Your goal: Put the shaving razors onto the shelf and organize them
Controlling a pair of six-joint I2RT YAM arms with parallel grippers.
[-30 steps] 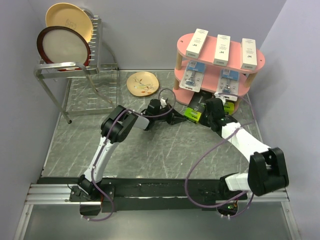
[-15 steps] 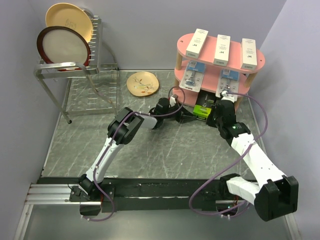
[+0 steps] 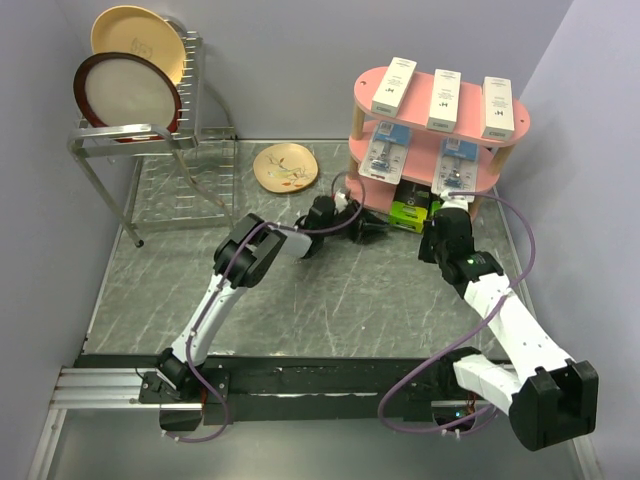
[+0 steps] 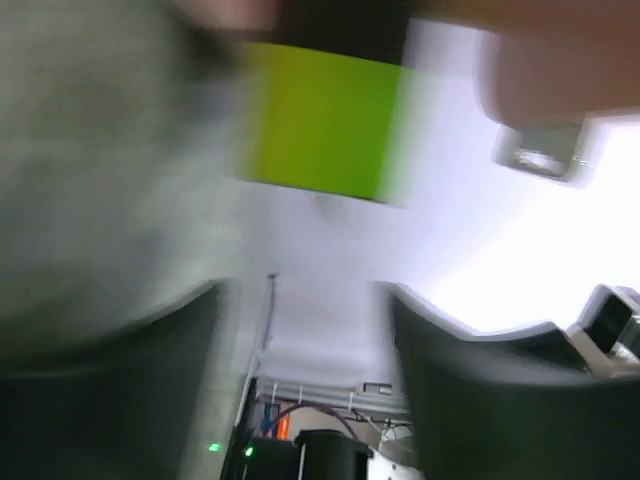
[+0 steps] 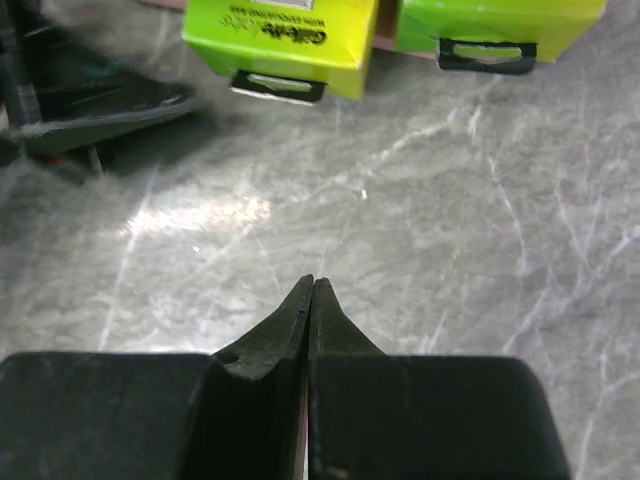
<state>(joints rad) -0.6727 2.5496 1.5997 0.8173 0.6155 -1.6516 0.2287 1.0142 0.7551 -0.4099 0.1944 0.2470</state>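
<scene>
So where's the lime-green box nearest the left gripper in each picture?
Top external: the lime-green box sits centre right, at the bottom of the pink shelf, just beyond the left gripper.
Left wrist: box top centre, blurred.
Right wrist: box top, left of centre, beside its twin.
Shared landmark: the left gripper, dark at the right wrist view's left edge.

Your left arm (image 3: 205, 310) stretched from lower left to centre frame, left gripper (image 3: 372, 228) with fingers parted, blurred at the wrist, your right arm (image 3: 510, 320) angled up from lower right, right gripper (image 5: 312, 287) pinched tight together.
</scene>
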